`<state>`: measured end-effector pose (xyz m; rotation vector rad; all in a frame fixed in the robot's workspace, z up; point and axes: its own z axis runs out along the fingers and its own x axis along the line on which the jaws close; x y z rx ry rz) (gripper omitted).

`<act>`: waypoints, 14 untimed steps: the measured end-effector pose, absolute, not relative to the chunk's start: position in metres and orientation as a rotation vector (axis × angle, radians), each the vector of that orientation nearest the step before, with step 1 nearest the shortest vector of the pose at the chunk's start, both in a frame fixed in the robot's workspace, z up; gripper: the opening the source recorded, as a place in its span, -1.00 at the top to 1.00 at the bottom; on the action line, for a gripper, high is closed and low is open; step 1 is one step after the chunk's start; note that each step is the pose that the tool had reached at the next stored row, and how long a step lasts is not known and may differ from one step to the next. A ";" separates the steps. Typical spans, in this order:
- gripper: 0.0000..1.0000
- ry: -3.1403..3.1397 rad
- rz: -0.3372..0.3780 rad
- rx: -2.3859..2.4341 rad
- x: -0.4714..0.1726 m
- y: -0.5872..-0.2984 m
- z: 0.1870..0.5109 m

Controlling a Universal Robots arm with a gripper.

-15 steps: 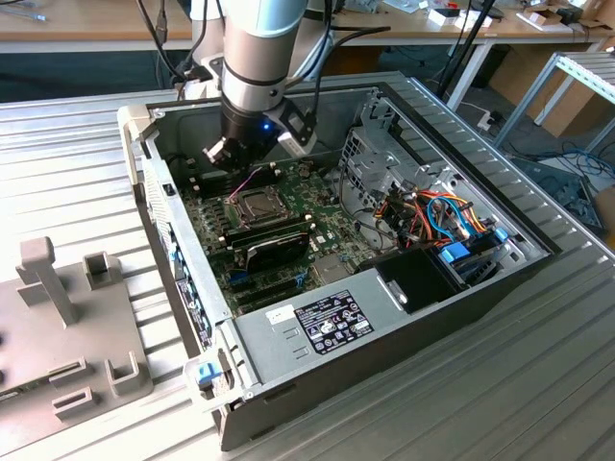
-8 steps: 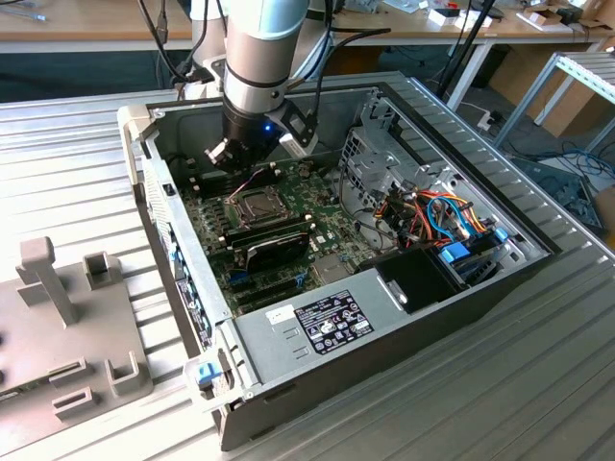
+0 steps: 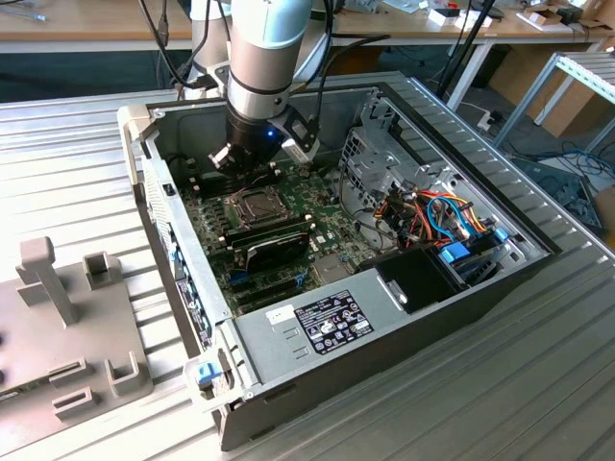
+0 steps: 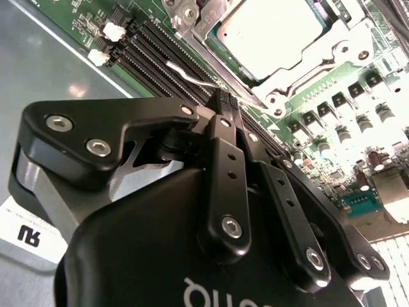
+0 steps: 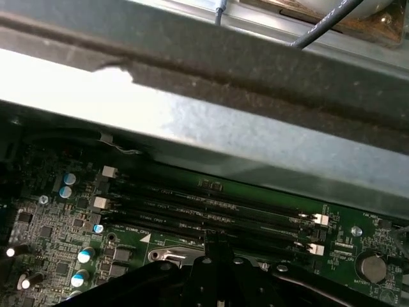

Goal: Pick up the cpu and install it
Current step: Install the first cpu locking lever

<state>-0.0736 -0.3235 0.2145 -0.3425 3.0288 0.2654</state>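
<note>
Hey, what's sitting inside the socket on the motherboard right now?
The cpu lies in the socket, its silvery top showing in the second wrist view, with the hand shut just beside it. The contacts beneath the chip are covered.

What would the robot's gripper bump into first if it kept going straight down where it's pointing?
Probably the metal frame of the socket, by the memory slots. In the second wrist view the gripper has its fingertips together, aimed at that frame's edge beside the cpu. Depth is hard to judge.

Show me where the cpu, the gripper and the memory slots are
cpu (image 4: 275, 35): second wrist view, its metal top.
gripper (image 4: 225, 102): second wrist view, its closed fingertips.
memory slots (image 5: 211, 208): first wrist view, middle of the black rows.
</note>
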 end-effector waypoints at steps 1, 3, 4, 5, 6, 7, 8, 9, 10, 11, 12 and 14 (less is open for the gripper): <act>0.79 3.029 0.265 -0.343 -0.073 -0.323 0.214; 0.79 3.030 0.258 -0.342 -0.070 -0.323 0.214; 0.79 3.030 0.256 -0.342 -0.068 -0.323 0.214; 0.79 3.031 0.252 -0.342 -0.066 -0.323 0.214; 0.79 3.032 0.250 -0.342 -0.065 -0.323 0.214; 0.79 3.032 0.248 -0.342 -0.064 -0.323 0.214; 0.79 3.032 0.246 -0.342 -0.063 -0.323 0.214; 0.79 3.032 0.245 -0.342 -0.062 -0.323 0.214; 0.79 3.033 0.244 -0.342 -0.062 -0.323 0.213; 0.79 3.033 0.243 -0.342 -0.062 -0.323 0.212; 0.79 3.033 0.242 -0.343 -0.062 -0.323 0.212; 0.79 3.033 0.237 -0.343 -0.062 -0.323 0.211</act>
